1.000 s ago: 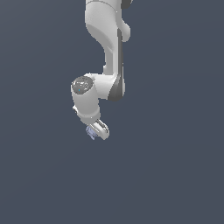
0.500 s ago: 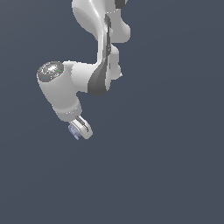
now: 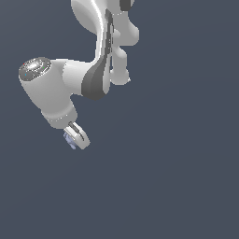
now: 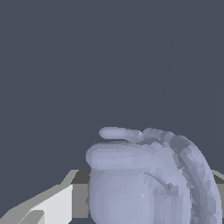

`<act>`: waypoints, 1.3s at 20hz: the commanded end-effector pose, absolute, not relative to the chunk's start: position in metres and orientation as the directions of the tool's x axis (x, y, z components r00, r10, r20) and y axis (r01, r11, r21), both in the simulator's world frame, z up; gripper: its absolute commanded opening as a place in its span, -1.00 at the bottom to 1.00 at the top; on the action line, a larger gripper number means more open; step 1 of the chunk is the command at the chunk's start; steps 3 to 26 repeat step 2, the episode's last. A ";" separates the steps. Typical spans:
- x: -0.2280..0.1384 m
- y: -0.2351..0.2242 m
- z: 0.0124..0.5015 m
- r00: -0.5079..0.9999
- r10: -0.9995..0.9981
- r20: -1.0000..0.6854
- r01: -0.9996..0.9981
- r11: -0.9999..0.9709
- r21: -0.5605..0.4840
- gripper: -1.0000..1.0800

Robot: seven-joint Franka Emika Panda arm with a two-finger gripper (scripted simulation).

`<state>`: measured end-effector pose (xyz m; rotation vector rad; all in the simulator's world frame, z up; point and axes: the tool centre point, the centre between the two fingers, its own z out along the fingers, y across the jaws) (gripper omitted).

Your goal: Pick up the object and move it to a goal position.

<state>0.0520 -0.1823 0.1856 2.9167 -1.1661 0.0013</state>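
Note:
The object [image 3: 69, 139] is a small pale lavender-blue roundish item, seen in the exterior view peeking out beside the white fingers [image 3: 80, 135]. My gripper [image 3: 74, 138] is shut on it, below the white wrist at the exterior view's left. In the wrist view the object [image 4: 148, 179] fills the lower middle, with ring-like curved ridges on one side, held between a white finger [image 4: 41, 208] and a second finger mostly hidden behind it. No goal marker shows in either view.
The white arm [image 3: 100, 56] reaches down from the top of the exterior view. All around is a plain dark blue-grey background [image 3: 177, 163], with no other objects in view.
The wrist and gripper, still holding the object, have swung toward the exterior view's left. The arm's elbow has turned more toward the camera.

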 end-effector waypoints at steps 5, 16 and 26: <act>0.053 -0.183 0.187 0.725 -0.689 0.000 -0.689 -0.725 0.000 -1.00; 0.053 -0.183 0.187 0.725 -0.689 0.000 -0.689 -0.725 0.000 -1.00; 0.053 -0.183 0.187 0.725 -0.689 0.000 -0.689 -0.725 0.000 -1.00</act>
